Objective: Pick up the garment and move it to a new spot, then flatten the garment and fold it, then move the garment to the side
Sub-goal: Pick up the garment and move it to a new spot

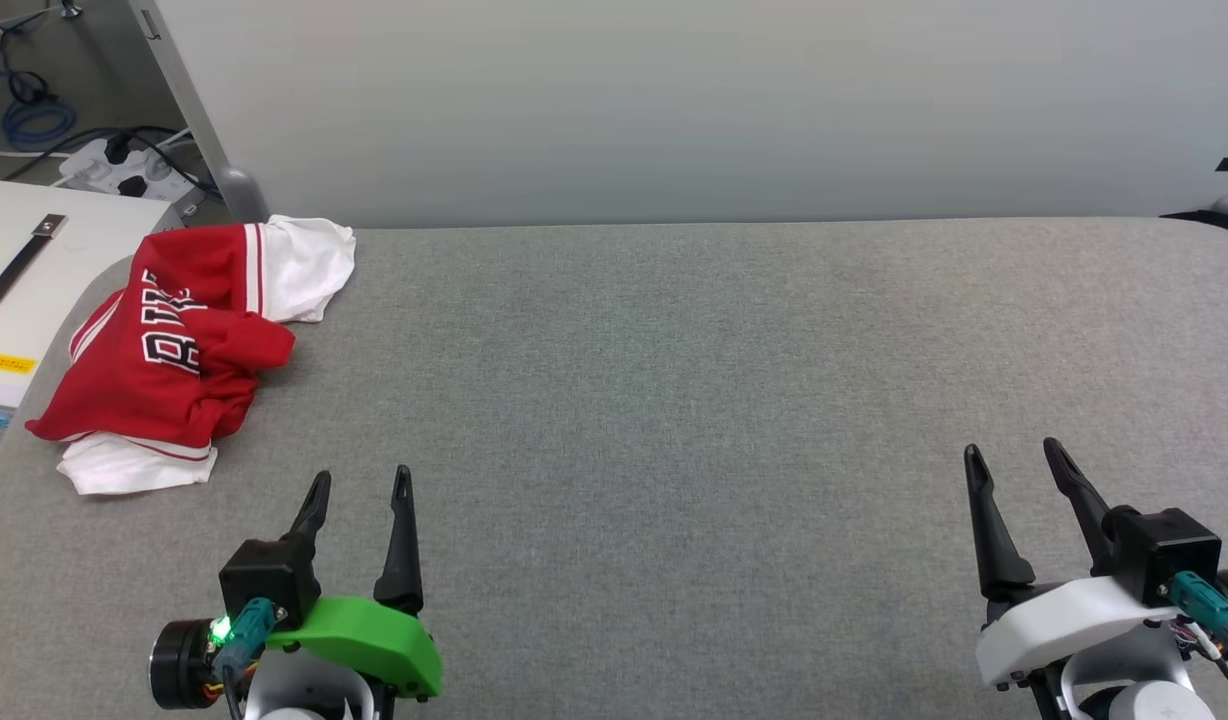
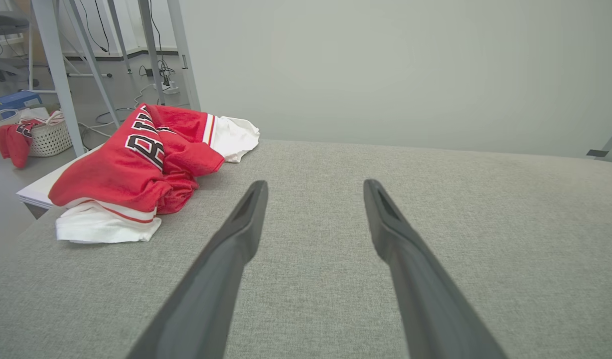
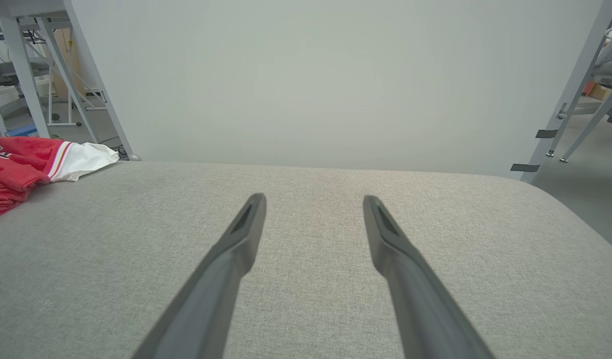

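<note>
Head view: crumpled garment (image 1: 174, 395) at the far-left corner of the table (image 1: 674, 400), both grippers empty.
You have the shirt bunched up at the table's left edge, its long axis running roughly near-to-far with a white sleeve at each end. It lies ahead and to the left of the left gripper (image 1: 362, 475), and well apart from the right gripper (image 1: 1011, 448). Both pairs of fingers stand wide and hold nothing. Your left arm is clearly nearer, so the first reach looks like its job.
</note>
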{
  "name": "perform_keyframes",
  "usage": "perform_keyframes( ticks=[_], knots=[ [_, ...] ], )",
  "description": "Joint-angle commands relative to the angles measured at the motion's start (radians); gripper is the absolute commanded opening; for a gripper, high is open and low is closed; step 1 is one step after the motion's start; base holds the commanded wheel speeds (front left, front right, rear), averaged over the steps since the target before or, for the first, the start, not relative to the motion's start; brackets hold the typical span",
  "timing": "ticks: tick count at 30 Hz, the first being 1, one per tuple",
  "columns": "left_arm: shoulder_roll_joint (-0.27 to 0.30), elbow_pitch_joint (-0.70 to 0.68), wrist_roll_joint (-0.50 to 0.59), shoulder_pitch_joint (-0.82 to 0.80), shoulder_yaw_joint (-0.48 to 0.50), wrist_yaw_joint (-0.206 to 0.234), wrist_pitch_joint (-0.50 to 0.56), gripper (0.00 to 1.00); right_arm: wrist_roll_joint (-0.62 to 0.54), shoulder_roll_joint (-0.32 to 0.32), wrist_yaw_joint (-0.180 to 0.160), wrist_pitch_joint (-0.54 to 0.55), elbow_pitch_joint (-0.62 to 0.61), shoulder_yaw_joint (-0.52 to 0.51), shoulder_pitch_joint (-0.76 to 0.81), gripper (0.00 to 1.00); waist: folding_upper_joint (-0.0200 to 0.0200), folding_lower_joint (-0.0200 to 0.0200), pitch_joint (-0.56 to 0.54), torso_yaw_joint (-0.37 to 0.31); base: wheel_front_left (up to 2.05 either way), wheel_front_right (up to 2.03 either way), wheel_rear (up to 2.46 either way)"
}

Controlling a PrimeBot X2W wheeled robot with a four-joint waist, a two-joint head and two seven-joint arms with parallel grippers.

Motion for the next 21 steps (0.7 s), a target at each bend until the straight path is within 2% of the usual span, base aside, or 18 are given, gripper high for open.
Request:
perform_keyframes(
  ticks=[1, 5, 21],
  knots=[
    [-0.003, 0.005, -0.013, -0.009, 0.0, -0.006, -0.01, 1.0, 0.015, -0.001, 0.0, -0.011, 0.0, 0.001, -0.001, 1.0, 0.0, 0.0, 0.0, 0.0, 0.0, 0.0, 0.0],
    [-0.003, 0.011, -0.038, -0.01, 0.001, -0.006, -0.018, 1.0, 0.055, -0.001, 0.0, -0.019, 0.009, -0.002, 0.0, 1.0, 0.0, 0.0, -0.001, 0.001, 0.0, 0.0, 0.0],
    [-0.004, 0.035, -0.083, -0.013, -0.006, -0.009, -0.055, 1.0, 0.05, -0.001, -0.001, -0.056, 0.012, -0.001, 0.0, 1.0, 0.0, 0.0, 0.002, 0.002, 0.0, 0.0, 0.0]
  ],
)
